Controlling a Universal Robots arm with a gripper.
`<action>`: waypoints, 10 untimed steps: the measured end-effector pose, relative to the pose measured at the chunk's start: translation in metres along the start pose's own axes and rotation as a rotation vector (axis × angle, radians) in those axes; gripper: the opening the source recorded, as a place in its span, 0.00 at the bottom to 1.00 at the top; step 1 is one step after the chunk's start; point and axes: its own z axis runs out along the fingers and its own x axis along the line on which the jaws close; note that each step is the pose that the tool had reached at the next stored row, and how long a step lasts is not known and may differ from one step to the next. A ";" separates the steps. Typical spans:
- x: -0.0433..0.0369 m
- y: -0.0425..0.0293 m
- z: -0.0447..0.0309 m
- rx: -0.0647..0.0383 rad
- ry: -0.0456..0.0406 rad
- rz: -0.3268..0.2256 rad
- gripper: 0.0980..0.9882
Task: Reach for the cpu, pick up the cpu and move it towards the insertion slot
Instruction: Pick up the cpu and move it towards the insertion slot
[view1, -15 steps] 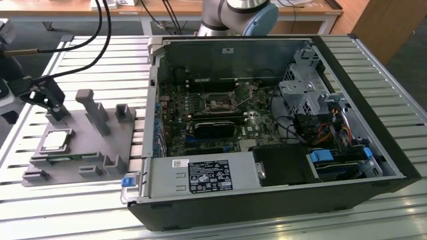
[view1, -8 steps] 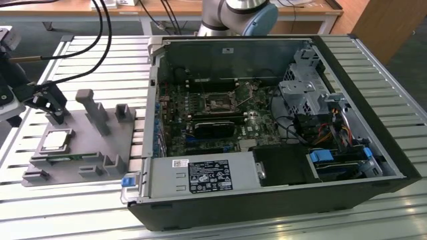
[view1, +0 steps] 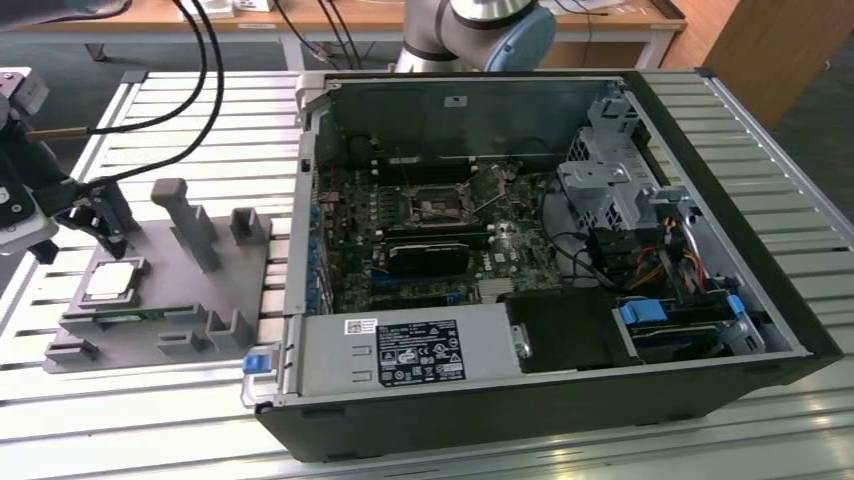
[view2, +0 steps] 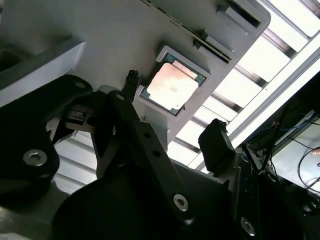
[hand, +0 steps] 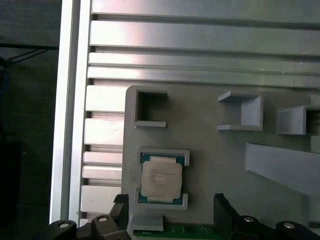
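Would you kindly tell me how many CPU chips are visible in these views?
1. The cpu lies in a square pocket of the grey fixture, at the exterior view's left, outside the computer case. Another could sit hidden inside the case.

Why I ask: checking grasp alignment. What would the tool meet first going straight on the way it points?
Likely the cpu in its grey fixture pocket: the open tool points down with it between its fingers, though depth is unclear.
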 end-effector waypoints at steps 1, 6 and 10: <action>0.0001 -0.0001 0.0018 0.000 0.0001 0.000 0.79; 0.0006 -0.0005 0.0109 0.000 0.0000 0.000 0.72; 0.0009 -0.0008 0.0181 0.000 0.0001 0.000 0.72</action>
